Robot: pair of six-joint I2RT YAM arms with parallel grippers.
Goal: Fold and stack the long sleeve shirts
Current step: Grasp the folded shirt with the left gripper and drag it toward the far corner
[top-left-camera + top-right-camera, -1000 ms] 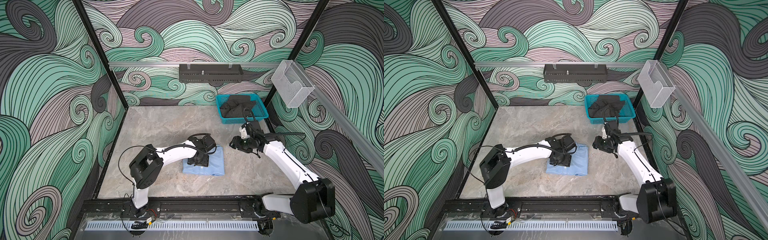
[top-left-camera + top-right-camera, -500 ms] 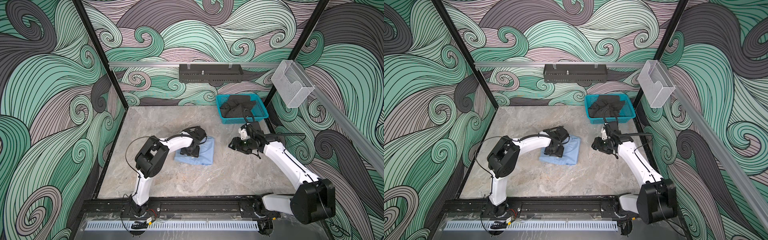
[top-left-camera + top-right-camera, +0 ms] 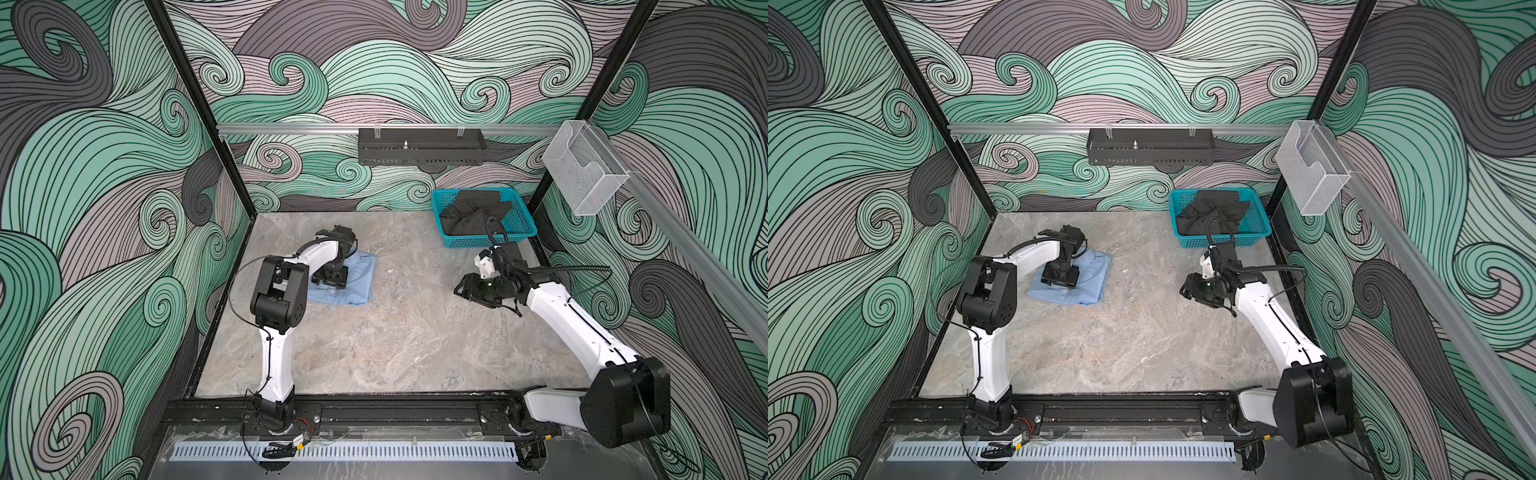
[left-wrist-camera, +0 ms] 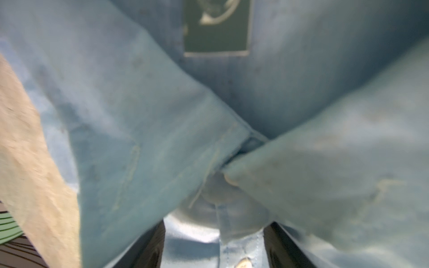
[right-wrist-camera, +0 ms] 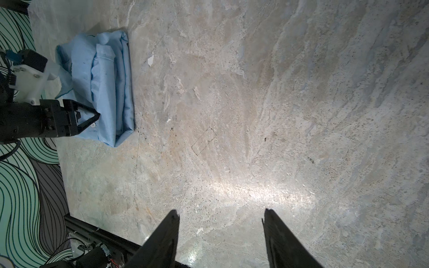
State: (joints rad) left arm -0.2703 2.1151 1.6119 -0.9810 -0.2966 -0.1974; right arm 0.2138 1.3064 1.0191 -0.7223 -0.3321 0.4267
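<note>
One folded light blue long sleeve shirt lies at the left back of the table. My left gripper points down and presses on top of it. In the left wrist view its jaws stand apart, with the collar and button placket lying flat between them. The right wrist view shows the shirt as a stacked fold under that gripper. My right gripper hovers open over bare table at the right, holding nothing.
A teal mesh basket with a dark garment stands at the back right, just behind my right arm. A black tray and a clear box hang on the wall rails. The left wall post is close to the shirt.
My left gripper has dragged the folded shirt from the table's middle toward the left and back. The right arm has stayed where it was.
</note>
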